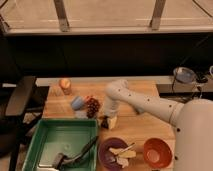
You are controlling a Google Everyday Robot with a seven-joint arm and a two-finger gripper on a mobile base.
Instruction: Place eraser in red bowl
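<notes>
Hanging low beside the green tray [55, 136], the claw [107, 121] perhaps touches the table [142, 126]; grip unclear.

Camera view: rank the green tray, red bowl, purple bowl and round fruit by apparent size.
1. green tray, clearly largest.
2. purple bowl and red bowl look alike; no ranking between them.
3. round fruit, smallest, though it sits farther back.
The gripper is low beside the tray's far right corner.
</notes>
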